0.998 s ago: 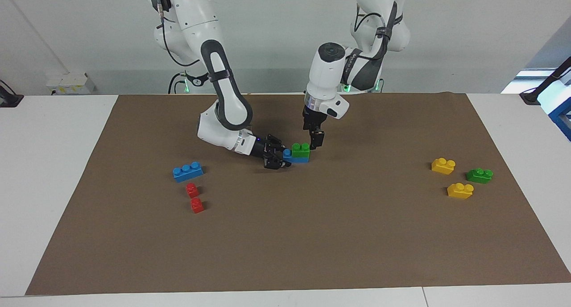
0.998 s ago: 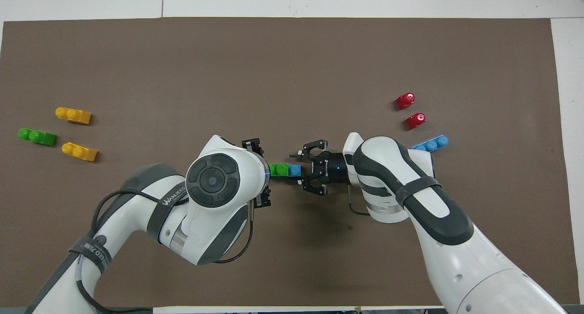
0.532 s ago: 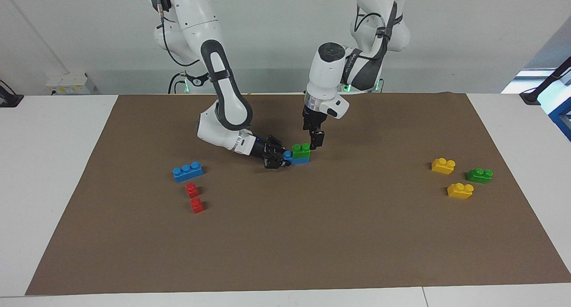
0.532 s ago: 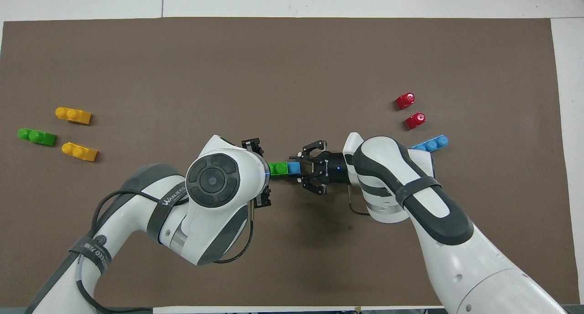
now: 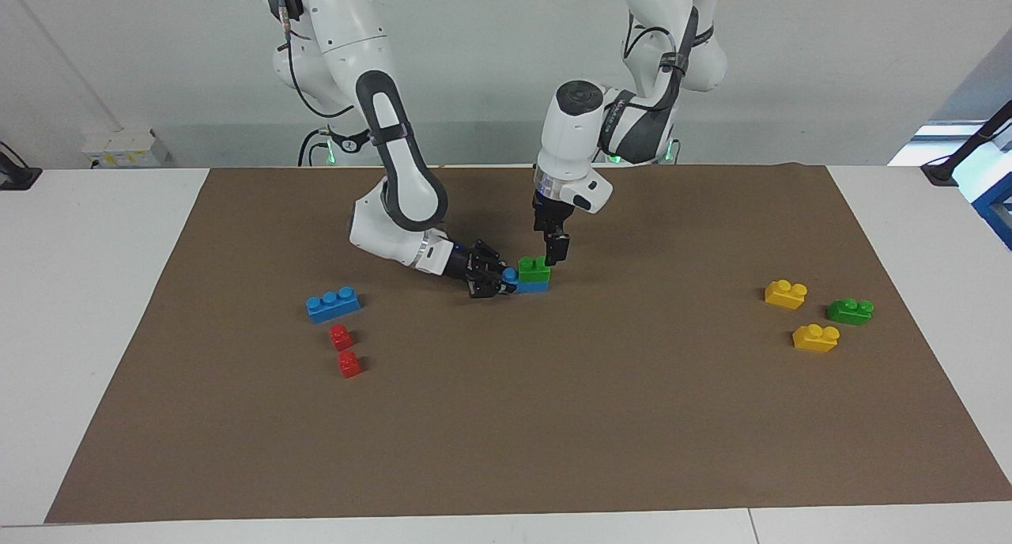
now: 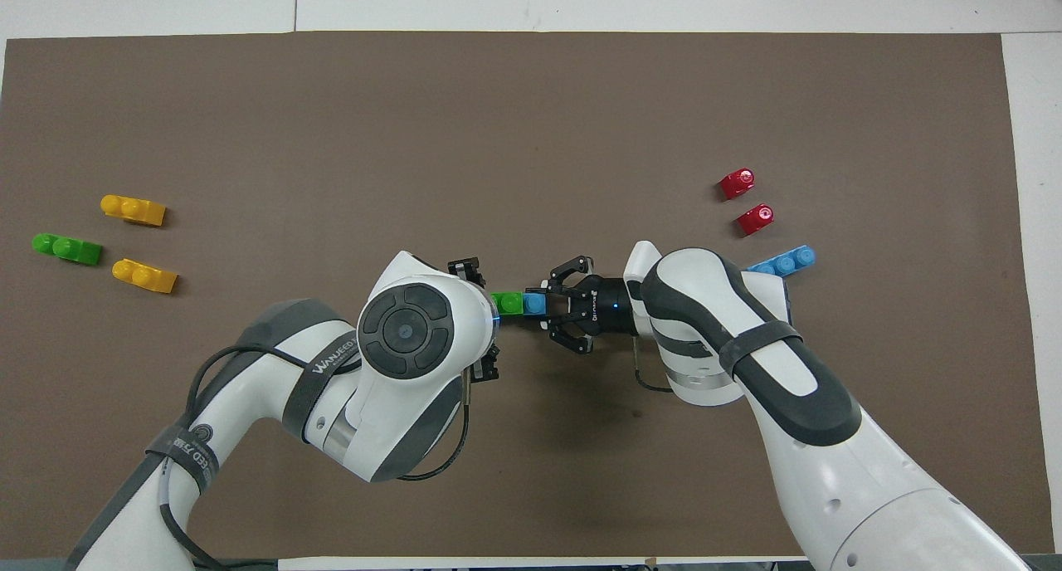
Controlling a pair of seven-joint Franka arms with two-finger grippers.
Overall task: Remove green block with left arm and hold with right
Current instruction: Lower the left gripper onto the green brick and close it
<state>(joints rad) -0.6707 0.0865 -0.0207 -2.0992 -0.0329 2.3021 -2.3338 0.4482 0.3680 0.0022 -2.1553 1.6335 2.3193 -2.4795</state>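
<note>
The green block [image 5: 534, 269] sits on a blue brick [image 5: 528, 285] at the middle of the brown mat; it also shows in the overhead view [image 6: 504, 303], beside the bare end of the blue brick [image 6: 534, 303]. My right gripper [image 5: 500, 280] lies low on the mat with its fingers open around the blue brick's bare end; it also shows in the overhead view [image 6: 549, 307]. My left gripper [image 5: 552, 247] points down, open, just over the green block's end toward the left arm's end of the table. In the overhead view the left wrist hides its fingertips.
Toward the left arm's end lie two yellow bricks [image 5: 785, 293] [image 5: 816, 337] and a darker green brick [image 5: 850, 311]. Toward the right arm's end lie a blue three-stud brick [image 5: 333, 304] and two red bricks [image 5: 341, 337] [image 5: 349, 364]. The brown mat [image 5: 553, 417] covers the table.
My right gripper has drawn its fingers closer together around the blue brick's end. My left gripper has shifted a little toward the right arm's end, closer over the green block.
</note>
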